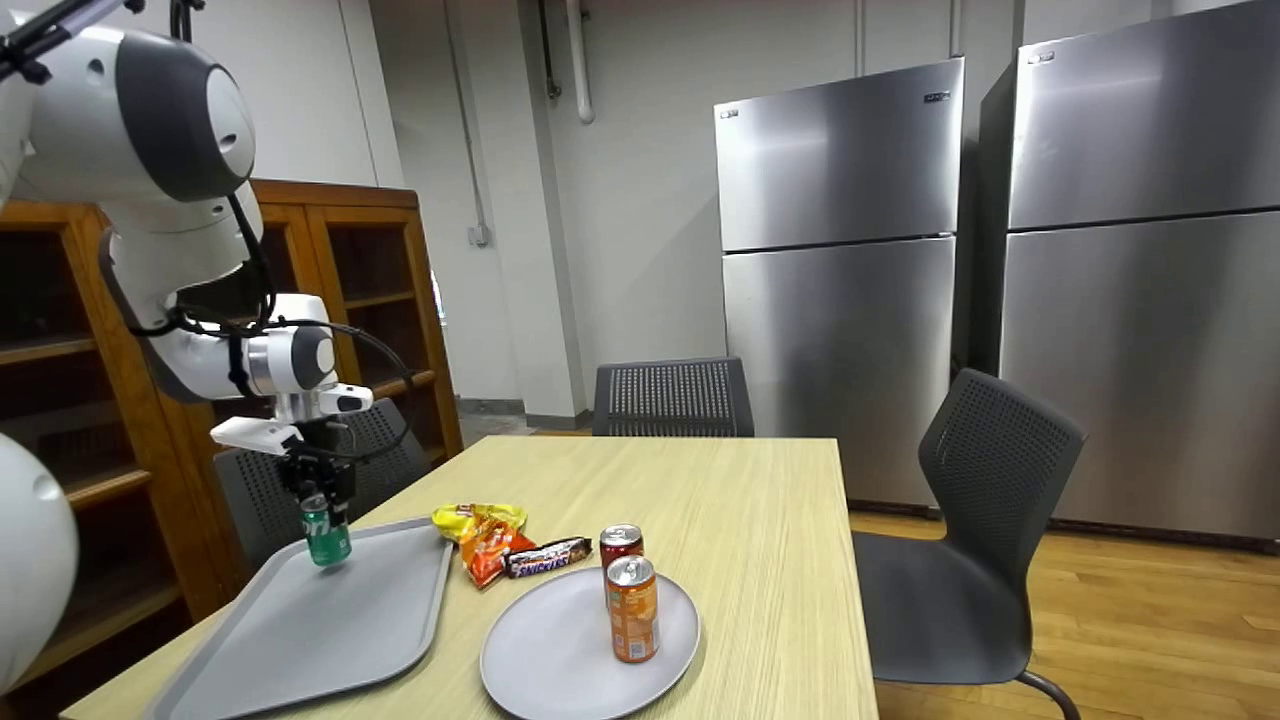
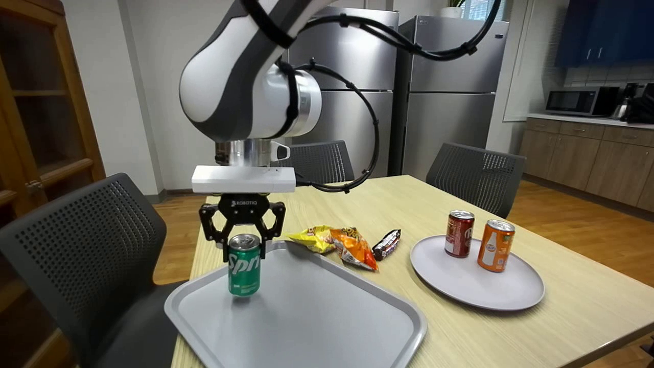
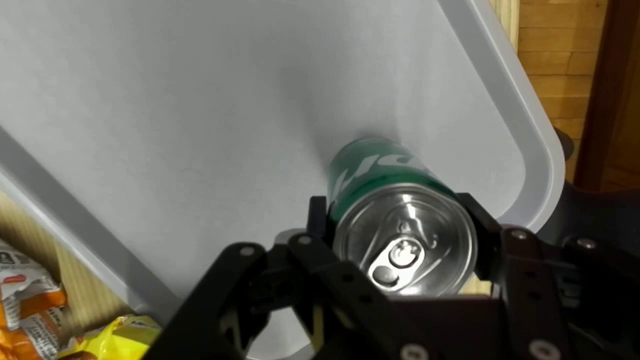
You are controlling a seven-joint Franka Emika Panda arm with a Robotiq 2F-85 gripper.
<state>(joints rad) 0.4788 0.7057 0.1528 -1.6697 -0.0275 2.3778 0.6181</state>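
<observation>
- The end effector point(image 2: 244, 251) grips a green Sprite can point(image 2: 244, 278), 2 fingers point(image 2: 263, 249) against opposite sides of its upper part.
- The can is upright, lid between the fingers, body reaching below them (whether the base touches the gray tray point(image 2: 327, 322) is hard to tell).
- Beneath the end effector, that tray lies on the surface point(image 2: 567, 312).
- Near the end effector, just beside the tray: a yellow bag point(image 2: 312, 239), an orange bag point(image 2: 354, 249) and, farther off, a Snickers bar point(image 2: 387, 245).
- Well apart from the end effector: a round plate point(image 2: 460, 283) bearing a red can point(image 2: 459, 235) and an orange can point(image 2: 495, 248).
</observation>
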